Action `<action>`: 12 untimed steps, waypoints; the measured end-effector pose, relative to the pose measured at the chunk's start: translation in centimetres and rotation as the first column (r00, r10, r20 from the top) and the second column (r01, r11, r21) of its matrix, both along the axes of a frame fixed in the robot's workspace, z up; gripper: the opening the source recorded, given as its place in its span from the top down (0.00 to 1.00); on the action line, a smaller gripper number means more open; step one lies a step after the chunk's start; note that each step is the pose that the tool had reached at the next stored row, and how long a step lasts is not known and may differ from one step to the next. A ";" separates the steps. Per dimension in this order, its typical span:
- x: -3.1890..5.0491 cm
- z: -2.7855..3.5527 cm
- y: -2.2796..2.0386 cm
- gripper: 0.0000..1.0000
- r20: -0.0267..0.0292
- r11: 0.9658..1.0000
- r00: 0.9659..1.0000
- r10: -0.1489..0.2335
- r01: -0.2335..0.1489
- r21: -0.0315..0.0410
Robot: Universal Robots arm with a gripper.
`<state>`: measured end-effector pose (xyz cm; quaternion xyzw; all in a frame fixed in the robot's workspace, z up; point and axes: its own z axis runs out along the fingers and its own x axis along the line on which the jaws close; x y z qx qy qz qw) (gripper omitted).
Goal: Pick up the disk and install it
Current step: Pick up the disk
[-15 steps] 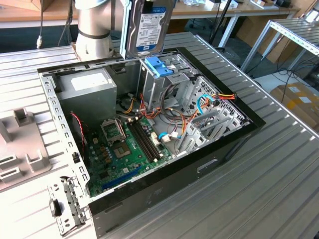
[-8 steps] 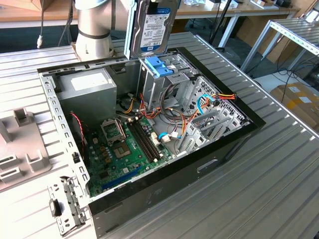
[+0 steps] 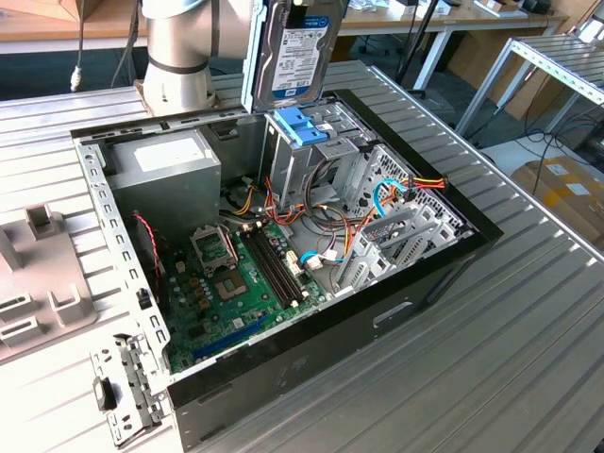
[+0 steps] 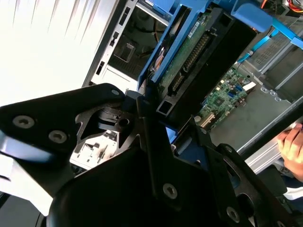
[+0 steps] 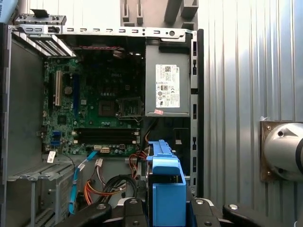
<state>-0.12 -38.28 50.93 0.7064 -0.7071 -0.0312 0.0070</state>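
Above the case (image 3: pixel 311 354), the disk (image 3: pixel 300 52) stands upright — clamped by the tool (image 4: pixel 163 111).

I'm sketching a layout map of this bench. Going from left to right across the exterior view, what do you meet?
light grey moulded panel → grey power-supply box → disk, raised above the open case → red-yellow-black cable bundle → cardboard box

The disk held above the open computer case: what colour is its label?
White and blue, on the disk with its silver body; it shows best in the exterior view.
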 end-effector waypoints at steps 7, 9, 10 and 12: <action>0.96 -0.01 -0.31 0.64 -0.001 1.000 1.000 0.000 0.000 0.000; 1.40 -0.02 -0.42 0.64 -0.001 1.000 1.000 0.000 0.000 0.000; 1.60 -0.03 -0.46 0.64 -0.002 1.000 1.000 0.000 0.000 0.000; 1.95 -0.04 -0.57 0.64 -0.002 1.000 1.000 0.000 0.000 0.000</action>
